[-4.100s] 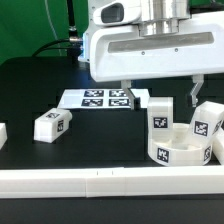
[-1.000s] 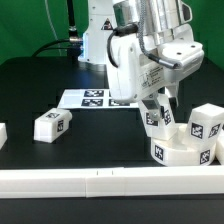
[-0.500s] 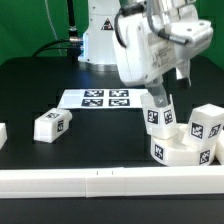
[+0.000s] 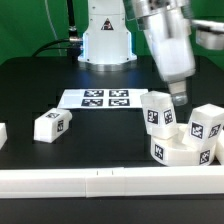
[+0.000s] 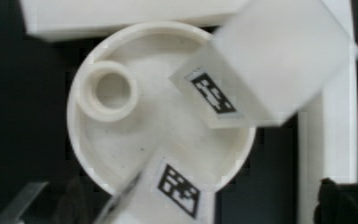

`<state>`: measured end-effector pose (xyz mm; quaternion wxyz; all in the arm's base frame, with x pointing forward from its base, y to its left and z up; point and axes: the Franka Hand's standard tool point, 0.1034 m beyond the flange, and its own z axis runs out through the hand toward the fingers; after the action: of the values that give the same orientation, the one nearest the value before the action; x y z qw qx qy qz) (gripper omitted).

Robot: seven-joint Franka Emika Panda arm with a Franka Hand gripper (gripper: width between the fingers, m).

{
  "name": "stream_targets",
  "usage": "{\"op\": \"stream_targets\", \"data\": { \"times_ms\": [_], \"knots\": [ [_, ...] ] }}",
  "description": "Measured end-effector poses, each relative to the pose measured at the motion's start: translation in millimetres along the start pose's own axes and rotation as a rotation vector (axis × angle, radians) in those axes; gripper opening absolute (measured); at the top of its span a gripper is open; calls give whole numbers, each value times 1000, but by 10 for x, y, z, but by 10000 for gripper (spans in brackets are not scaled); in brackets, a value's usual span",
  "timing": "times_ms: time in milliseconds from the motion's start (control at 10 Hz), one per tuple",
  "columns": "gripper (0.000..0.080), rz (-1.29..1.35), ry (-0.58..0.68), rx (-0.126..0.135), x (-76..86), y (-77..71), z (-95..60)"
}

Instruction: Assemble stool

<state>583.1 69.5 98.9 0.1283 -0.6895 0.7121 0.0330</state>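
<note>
Starting at the fingers (image 5: pixel 345 193), we see in the wrist view two dark tips standing wide apart with nothing gripped between them. The white plastic, round ring-shaped seat disc (image 5: pixel 114 140) shows beneath the gap.

In the exterior view the fingers (image 4: pixel 178 96) are a motion blur just above and to the exterior view's right of the small white rectangular plastic leg block (image 4: pixel 157 111) with black-and-white square tags. They appear clear of it. Half a second ago they were close against that block's top with the wrist twisted. Now the arm has swung up and towards the exterior view's right.

The leg block stands on its own, leaning slightly, in the seat disc (image 4: pixel 180 150) at the near right of the black worktop (image 4: pixel 40 85). We judge that this leg has been seated and let go, though we cannot tell how firmly it sits in its socket.

A second leg block (image 4: pixel 206 123) of the same kind stands in the disc, at its right. A third leg block (image 4: pixel 52 124) lies well apart on the exterior view's left, so by our reading one leg remains to be fitted. Farther back lies the marker board (image 4: pixel 100 98), and a long white border rail (image 4: pixel 100 183) runs along the near edge.
</note>
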Motion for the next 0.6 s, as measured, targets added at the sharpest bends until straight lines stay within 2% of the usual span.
{"op": "stream_targets", "data": {
  "times_ms": [300,600],
  "knots": [
    [649,-466,-10,-28,-115,-102,-77],
    [649,-663,-6,-25,-88,-95,-65]
  ]
}}
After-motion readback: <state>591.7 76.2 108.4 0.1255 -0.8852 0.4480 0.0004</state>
